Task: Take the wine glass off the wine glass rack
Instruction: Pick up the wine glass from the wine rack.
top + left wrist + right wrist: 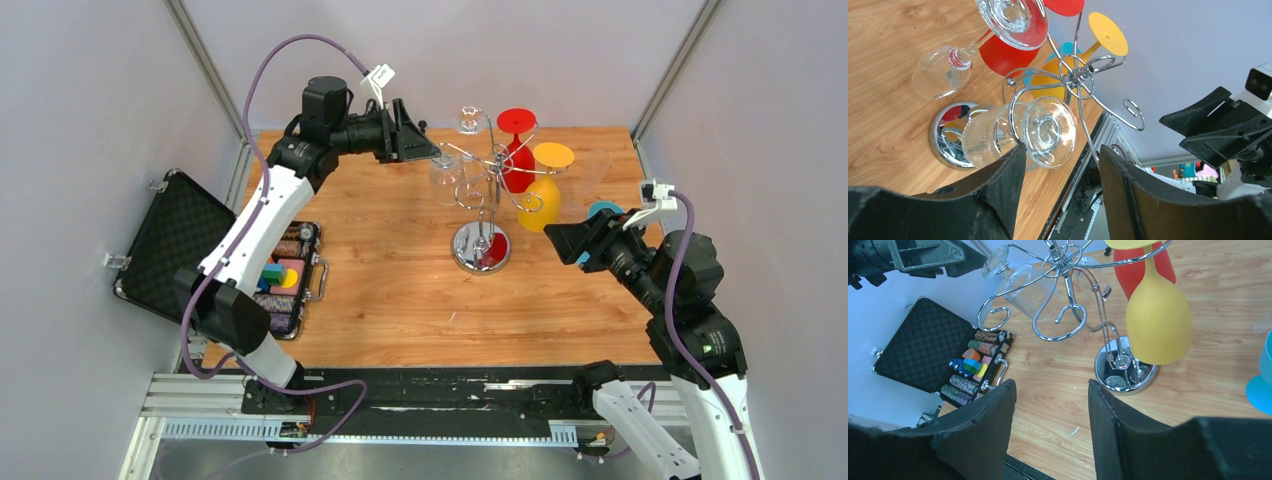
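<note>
Top external view, contents by count.

- Table (380,290): one, wood-grain.
- Rack (487,190): one, chrome wire, standing near the middle of the table on a round mirrored base. One empty curl shows in the left wrist view.
- Glasses hung foot-up on the rack: four.
  - Near clear glass (993,135): one, on the left side of the rack. Its foot lies just ahead of the left fingertips, and one finger (1008,175) overlaps the foot's rim. I cannot tell whether they touch.
  - Far clear glass (938,75): one, on the back side, tilted.
  - Red glass (517,165): one, at the back right.
  - Yellow glass (1158,320): one, on the right, with its bowl hanging above the base.
- Blue glass (603,208): one, off the rack and just beside the right hand, mostly hidden.
- Clear vessel (598,172): one, faint, on the table right of the rack.
- Case (175,245): one, black, lid open, at the table's left edge. It holds rows of chips and coloured pieces.
- Left hand (1060,150): one, raised level with the hooks, fingers apart, gripping nothing.
- Right hand (1050,390): one, right of the rack and clear of it, fingers apart with nothing between them.
</note>
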Tool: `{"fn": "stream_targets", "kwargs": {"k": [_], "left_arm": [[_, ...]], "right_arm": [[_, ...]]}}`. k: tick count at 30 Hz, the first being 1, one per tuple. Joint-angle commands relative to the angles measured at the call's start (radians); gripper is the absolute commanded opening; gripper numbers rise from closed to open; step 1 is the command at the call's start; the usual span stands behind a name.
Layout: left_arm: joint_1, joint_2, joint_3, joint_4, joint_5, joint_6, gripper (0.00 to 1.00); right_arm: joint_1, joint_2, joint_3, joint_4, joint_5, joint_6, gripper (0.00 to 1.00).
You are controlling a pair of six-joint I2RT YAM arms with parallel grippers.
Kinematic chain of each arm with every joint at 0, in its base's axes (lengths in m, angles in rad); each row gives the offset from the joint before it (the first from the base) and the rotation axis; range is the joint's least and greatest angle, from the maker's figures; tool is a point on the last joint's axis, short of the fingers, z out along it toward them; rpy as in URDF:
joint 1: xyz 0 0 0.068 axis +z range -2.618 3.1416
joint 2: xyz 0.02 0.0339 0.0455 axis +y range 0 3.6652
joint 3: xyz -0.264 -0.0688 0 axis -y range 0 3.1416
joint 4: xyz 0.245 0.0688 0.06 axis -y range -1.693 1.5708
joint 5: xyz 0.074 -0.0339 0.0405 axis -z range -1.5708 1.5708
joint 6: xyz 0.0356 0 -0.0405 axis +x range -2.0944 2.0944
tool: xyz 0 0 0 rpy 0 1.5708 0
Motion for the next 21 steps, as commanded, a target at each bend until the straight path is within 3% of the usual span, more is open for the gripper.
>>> {"fn": "stream_targets", "kwargs": {"k": [1, 21], "left_arm": [[-0.001, 0.003, 0.054, 0.021, 0.005, 0.013, 0.64], [0.0, 0.069, 0.121, -0.001, -0.002, 0.014, 0.65]], "right_arm": [[0.0, -0.005, 0.0, 0.015, 0.011, -0.017, 0.54], [0.0, -0.002, -0.013, 0.017, 0.026, -0.032, 0.54]]}}
